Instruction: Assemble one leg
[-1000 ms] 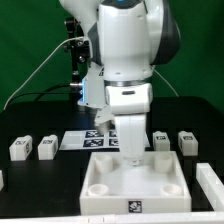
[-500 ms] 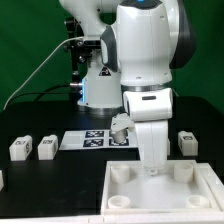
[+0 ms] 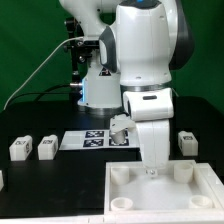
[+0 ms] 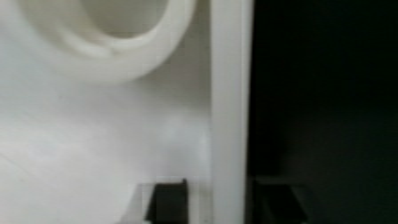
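White plastic nearly everywhere, on a matt black tabletop (image 3: 60, 185). At the near edge, toward the corner on the exterior view's right, a square panel (image 3: 130, 167): shallow, tray-like, with a low raised wall and round sockets (image 3: 120, 174) in its corners, partly cut by the frame. Down at the panel's far wall, the gripper (image 3: 152, 171), under a glossy white arm (image 3: 145, 60).

From the wrist view, dark fingers (image 4: 169, 205) on either side of that thin upright wall (image 4: 228, 100). On one side of the wall, smooth panel floor and a curved socket rim (image 4: 125, 45), on the other black tabletop. The fingers are pinching the wall.

Near the edge on the exterior view's left, a leg (image 3: 18, 148): a small blocky post with a black-and-white tag on its face. Just beside it a second leg (image 3: 46, 148), both well apart from the panel. Beyond the panel's far corner on the exterior view's right, a third leg (image 3: 187, 142), near but apart. Mid-tabletop, between the paired legs and the arm, the thin, flat marker board (image 3: 92, 140), printed with tags.
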`<state>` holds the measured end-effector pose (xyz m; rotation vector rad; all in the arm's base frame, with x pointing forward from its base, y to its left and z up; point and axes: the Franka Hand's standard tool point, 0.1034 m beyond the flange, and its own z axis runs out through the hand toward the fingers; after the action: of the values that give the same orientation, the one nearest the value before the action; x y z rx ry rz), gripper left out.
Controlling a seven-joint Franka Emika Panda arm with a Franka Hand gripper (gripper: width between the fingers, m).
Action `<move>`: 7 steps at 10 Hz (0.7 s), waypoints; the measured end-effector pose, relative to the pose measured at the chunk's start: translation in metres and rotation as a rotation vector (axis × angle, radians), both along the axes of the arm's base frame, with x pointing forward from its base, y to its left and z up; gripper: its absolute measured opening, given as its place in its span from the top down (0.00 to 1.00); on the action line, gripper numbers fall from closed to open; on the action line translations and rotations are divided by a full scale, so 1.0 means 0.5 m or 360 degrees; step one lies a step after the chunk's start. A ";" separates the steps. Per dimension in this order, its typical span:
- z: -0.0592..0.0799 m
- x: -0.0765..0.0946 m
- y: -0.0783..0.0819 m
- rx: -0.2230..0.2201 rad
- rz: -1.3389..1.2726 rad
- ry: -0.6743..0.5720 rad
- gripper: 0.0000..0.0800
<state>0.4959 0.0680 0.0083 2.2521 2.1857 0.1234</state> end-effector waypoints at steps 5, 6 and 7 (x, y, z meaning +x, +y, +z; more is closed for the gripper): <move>0.000 0.000 -0.001 0.0000 -0.0002 0.0000 0.21; 0.000 0.000 -0.001 0.0000 -0.0002 0.0000 0.19; 0.000 0.000 -0.002 0.0000 -0.0003 0.0000 0.19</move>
<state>0.4960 0.0671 0.0083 2.2538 2.1838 0.1233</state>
